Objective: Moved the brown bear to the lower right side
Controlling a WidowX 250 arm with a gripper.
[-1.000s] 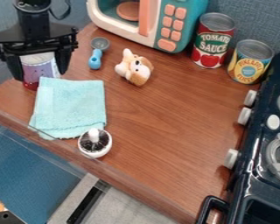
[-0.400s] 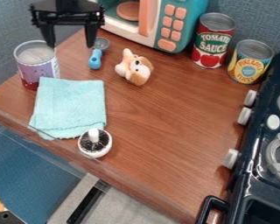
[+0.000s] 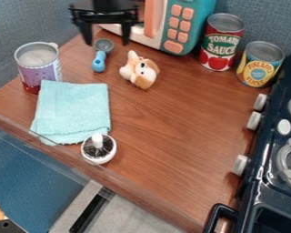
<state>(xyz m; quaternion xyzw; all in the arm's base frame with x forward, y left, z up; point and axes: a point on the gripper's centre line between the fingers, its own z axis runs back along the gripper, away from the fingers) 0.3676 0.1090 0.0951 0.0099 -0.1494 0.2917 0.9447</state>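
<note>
So the gripper (image 3: 107,43) is hanging at the upper left, fingers spread apart, over the back of the desk (image 3: 178,118). The brown bear (image 3: 140,71) is on the desk in front of the toy microwave (image 3: 189,25), near the blue-handled spoon (image 3: 98,62). Kinda looks tipped over, but hard to be sure from this angle. Light blue cloth (image 3: 72,111) is lying closer to the front edge.

The table (image 3: 166,123) is lit brightly and fairly evenly. Only soft, faint shadows are cast near the cans (image 3: 219,48). Pale glints are caught on their lids (image 3: 226,22), and small highlights on the stove (image 3: 254,184).
</note>
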